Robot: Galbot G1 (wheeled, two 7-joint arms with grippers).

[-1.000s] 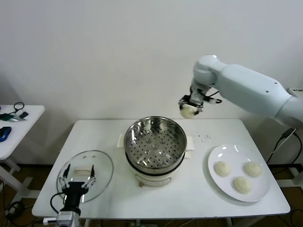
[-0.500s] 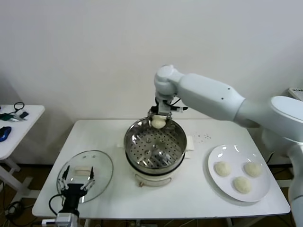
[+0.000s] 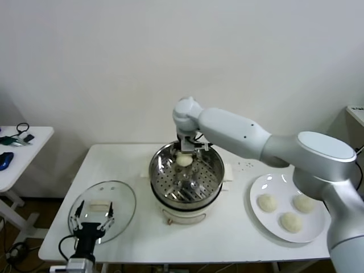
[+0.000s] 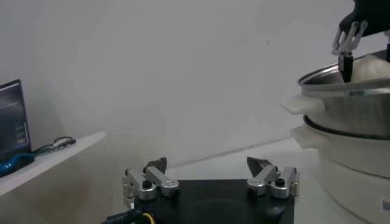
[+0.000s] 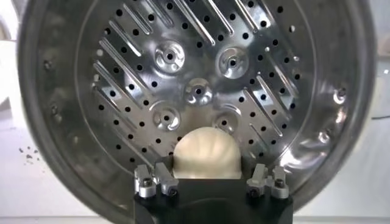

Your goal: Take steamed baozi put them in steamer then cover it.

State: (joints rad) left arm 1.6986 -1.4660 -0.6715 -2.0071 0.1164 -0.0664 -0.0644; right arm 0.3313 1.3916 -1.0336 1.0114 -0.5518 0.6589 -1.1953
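Down into the steamer (image 3: 186, 170) has come the right pincer (image 3: 185, 152) since a second ago, gripping one baozi (image 3: 183, 160); next it must let go; left pincer (image 3: 91, 219) waits open by the cover (image 3: 122, 196).

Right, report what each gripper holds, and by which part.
Left gripper: nothing, jaws open. Right gripper: a baozi sits right at it inside the steamer; it is gripped between the jaws.
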